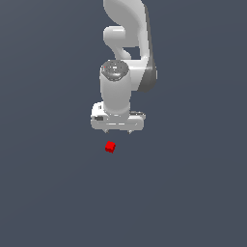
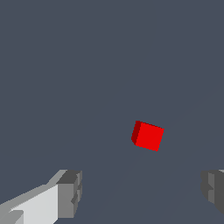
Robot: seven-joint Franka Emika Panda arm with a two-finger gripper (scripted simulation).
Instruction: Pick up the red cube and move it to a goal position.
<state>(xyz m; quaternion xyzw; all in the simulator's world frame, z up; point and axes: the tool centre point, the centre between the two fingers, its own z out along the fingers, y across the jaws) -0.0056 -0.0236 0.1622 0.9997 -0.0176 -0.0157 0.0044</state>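
The red cube (image 1: 110, 146) lies on the flat dark grey floor, small and turned at a slight angle. My white gripper (image 1: 117, 131) hangs just above and behind it in the exterior view, pointing down, with only short fingertip stubs showing. In the wrist view the red cube (image 2: 148, 135) sits apart from the gripper (image 2: 142, 197), whose grey fingertips (image 2: 70, 194) stand wide apart with nothing between them. The gripper is open and touches nothing.
The white arm (image 1: 126, 43) rises behind the gripper toward the top of the exterior view. Plain dark grey ground (image 1: 48, 193) surrounds the cube on all sides.
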